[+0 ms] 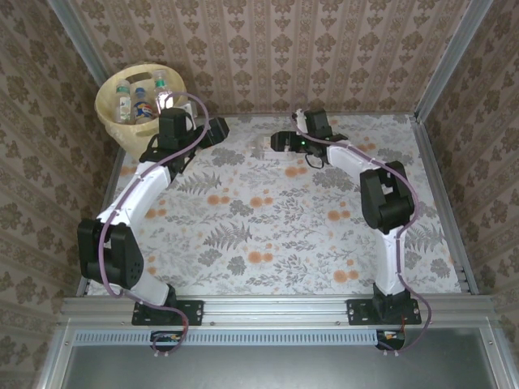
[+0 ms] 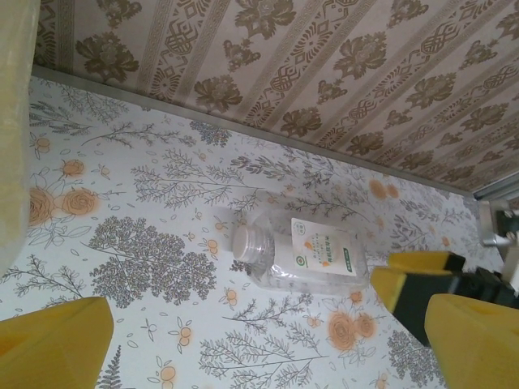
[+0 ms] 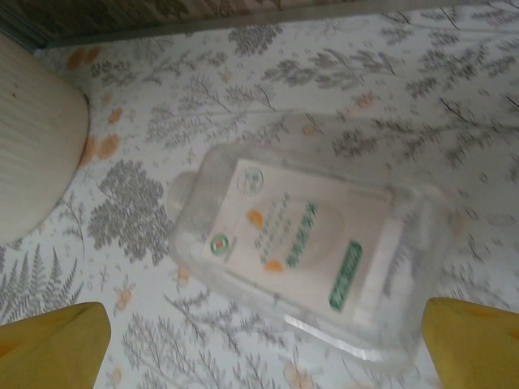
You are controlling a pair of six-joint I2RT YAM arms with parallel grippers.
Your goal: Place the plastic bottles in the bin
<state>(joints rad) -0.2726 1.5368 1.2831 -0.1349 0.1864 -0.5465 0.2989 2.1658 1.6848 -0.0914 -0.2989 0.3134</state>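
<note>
Blurred bottle (image 3: 304, 255) lying flat, label (image 3: 300, 243) unreadable, bin (image 3: 36, 162) cut off at edge

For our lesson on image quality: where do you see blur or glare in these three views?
Right wrist: the lying bottle looks soft and blurred. Left wrist: the same bottle is crisp. Top external: white glare among bottles in the bin.

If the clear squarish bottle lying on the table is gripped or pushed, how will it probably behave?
The clear squarish bottle looks empty, so it is probably light and may dent when squeezed. It lies on a flat side, so a push should slide it rather than roll it.
</note>
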